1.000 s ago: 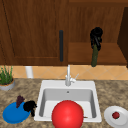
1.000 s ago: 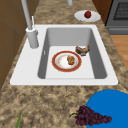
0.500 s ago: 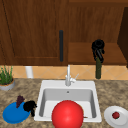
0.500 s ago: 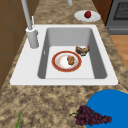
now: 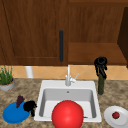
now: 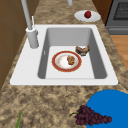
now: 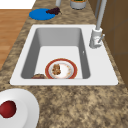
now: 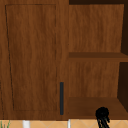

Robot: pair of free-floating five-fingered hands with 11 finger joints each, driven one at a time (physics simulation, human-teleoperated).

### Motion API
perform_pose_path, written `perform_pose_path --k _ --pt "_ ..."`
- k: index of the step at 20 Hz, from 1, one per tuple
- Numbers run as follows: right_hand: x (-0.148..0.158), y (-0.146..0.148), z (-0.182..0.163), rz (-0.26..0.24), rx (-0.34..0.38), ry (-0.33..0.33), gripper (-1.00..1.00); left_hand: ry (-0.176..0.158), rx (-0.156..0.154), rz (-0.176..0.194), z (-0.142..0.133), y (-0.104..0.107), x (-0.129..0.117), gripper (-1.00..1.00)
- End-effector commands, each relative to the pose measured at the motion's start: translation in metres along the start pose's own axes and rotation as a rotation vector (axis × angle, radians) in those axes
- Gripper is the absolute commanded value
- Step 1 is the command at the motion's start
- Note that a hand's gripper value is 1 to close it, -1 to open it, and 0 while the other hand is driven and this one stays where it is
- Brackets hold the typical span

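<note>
My right hand (image 5: 100, 64) is right of the faucet (image 5: 68, 76), its fingers curled round the top of a long dark green vegetable (image 5: 100, 85). The vegetable hangs upright, its lower end at the countertop beside the sink (image 5: 42, 92). The same hand (image 8: 102, 115) shows at the bottom of the upper view, below the open shelf (image 8: 95, 105). My left hand (image 5: 30, 106) floats at the right edge of a blue plate (image 5: 12, 116), next to a bunch of dark grapes (image 5: 19, 100).
A red-rimmed plate (image 6: 58, 67) with a brown bit of food lies in the basin, a brown piece (image 6: 82, 50) beside it. A red round thing (image 5: 67, 115) is at the sink's front. A white plate (image 5: 122, 117) bears an apple (image 5: 115, 115). A potted plant (image 5: 6, 78) stands far left.
My right hand has come down and slightly right with the green vegetable, from in front of the shelf to just above the counter. The left hand has not moved.
</note>
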Motion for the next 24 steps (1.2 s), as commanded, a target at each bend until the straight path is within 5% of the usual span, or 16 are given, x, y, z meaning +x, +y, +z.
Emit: perform_pose_path --k 1,8,19,24 --pt "-0.004 0.028 -0.018 -0.005 -0.042 -0.02 1.0 0.0 0.0 0.0 0.0 0.0 0.0 0.0" --pt "-0.016 0.063 -0.06 0.0 -0.081 -0.027 1.0 0.0 0.0 0.0 0.0 0.0 0.0 0.0" --pt "-0.016 0.071 -0.156 0.023 -0.08 -0.001 1.0 0.0 0.0 0.0 0.0 0.0 0.0 0.0" --pt "-0.027 0.072 -0.19 0.011 -0.161 -0.002 1.0 0.0 0.0 0.0 0.0 0.0 0.0 0.0"
